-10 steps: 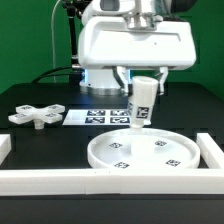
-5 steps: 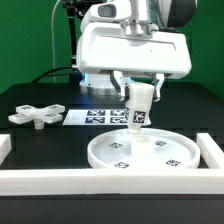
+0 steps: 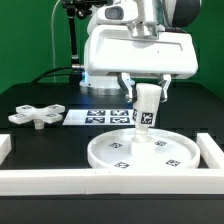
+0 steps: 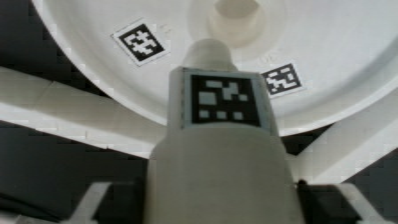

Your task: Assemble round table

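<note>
The round disc (image 3: 141,152) lies flat on the black table near the front right, several small tags on its face. My gripper (image 3: 147,92) is shut on the white cylindrical post (image 3: 146,110), held nearly upright, its lower end just above the disc's middle. In the wrist view the post (image 4: 217,130) fills the middle with a tag on its side, and its tip points at the disc's centre hub (image 4: 242,12). The dark fingers (image 4: 111,195) press on both sides of the post. The four-armed cross piece (image 3: 35,116) lies on the table at the exterior view's left.
The marker board (image 3: 100,117) lies flat behind the disc. White border rails run along the front (image 3: 60,181) and the exterior view's right side (image 3: 211,150). The robot's white base stands behind.
The gripper and the post have barely moved, keeping the post's lower end over the disc's middle. The post is more upright than before.
</note>
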